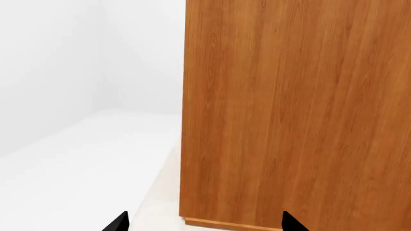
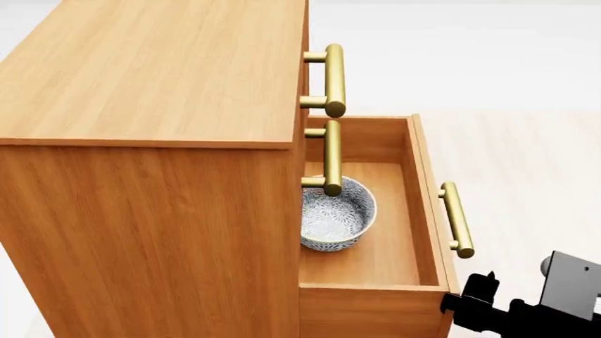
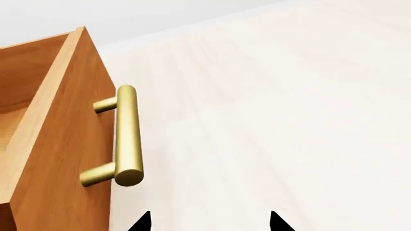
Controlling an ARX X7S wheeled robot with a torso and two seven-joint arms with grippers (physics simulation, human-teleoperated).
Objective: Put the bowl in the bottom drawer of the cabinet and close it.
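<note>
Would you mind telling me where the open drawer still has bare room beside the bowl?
The bottom drawer has a bare floor strip between the bowl and its front panel, running the drawer's whole width. The cabinet side is crowded: the bowl sits partly under the cabinet, with the middle drawer's handle overhanging it.

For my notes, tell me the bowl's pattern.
The bowl has a fine blue-grey and white floral pattern, inside and out; head view shows it best.
</note>
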